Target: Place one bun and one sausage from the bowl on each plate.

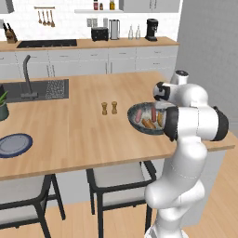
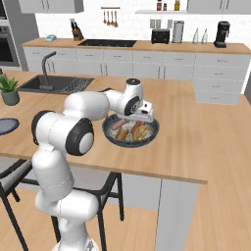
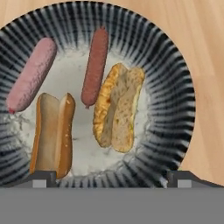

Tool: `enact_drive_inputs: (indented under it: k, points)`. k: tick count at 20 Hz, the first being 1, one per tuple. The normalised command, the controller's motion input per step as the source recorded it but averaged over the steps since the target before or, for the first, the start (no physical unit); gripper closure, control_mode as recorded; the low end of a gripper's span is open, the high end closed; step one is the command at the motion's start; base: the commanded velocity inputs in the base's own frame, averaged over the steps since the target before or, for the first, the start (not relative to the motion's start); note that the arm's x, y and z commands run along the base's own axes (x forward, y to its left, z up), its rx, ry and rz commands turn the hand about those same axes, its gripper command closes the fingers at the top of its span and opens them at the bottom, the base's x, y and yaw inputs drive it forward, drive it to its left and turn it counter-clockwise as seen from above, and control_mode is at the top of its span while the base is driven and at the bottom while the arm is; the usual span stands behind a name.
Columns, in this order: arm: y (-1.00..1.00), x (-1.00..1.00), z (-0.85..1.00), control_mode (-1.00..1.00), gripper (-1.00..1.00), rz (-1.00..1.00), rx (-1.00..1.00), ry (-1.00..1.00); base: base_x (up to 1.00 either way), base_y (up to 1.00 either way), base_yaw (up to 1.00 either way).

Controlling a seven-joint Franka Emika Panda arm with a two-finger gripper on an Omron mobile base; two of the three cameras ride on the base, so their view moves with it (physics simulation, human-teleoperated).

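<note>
Arm pose: white Franka arm folded forward over the wooden island counter (image 1: pixel 79 135), elbow bent, hand pointing down over the wide, shallow, dark grey round bowl (image 2: pixel 109 136). Gripper (image 3: pixel 112 177) hangs above the bowl; its two dark finger tips sit far apart at the bottom corners of the hand view, so the jaws are spread wide with nothing between them.

Bowl contents, hand view: two golden-tan split buns and two sausages, all lying inside. Darker reddish-brown sausage (image 3: pixel 95 65) lies near the middle, with the larger, paler bun (image 3: pixel 118 111) just beside it. Pinkish sausage (image 3: pixel 31 74) rests against the ribbed wall, and the narrower, browner bun (image 3: pixel 52 133) lies below it in that view. Bowl inside shows a pale grey floor and dark striped sides.

Left base view adds: one flat round dark blue-grey plate (image 1: pixel 15 144) with lighter centre, near the counter's left edge, well apart from the bowl; a pair of small brown shakers (image 1: pixel 109 108) between them, nearer the bowl; a dark sink with grey tap (image 1: pixel 28 76) behind. The arm's elbow covers part of the bowl there.

Right base view adds: the hand seen from the side over the bowl's rear half, and a potted green plant (image 2: pixel 9 89) beside the sink. An edge of a dark plate (image 2: pixel 6 126) shows at far left.
</note>
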Motion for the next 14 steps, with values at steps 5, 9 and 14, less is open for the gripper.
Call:
enact_drive_inputs:
  k: [5, 9, 14]
  points:
    - [0.0, 0.31, -0.23, -1.0, -1.0, 0.0, 0.0, 0.0, 0.0, 0.0, 0.0]
    - [-0.01, 0.38, -0.2, -1.0, -1.0, 0.0, 0.0, 0.01, 0.0, 0.0, 0.0]
    - [-0.01, 0.34, -0.21, -1.0, -1.0, -0.01, 0.0, 0.02, 0.0, 0.0, 0.0]
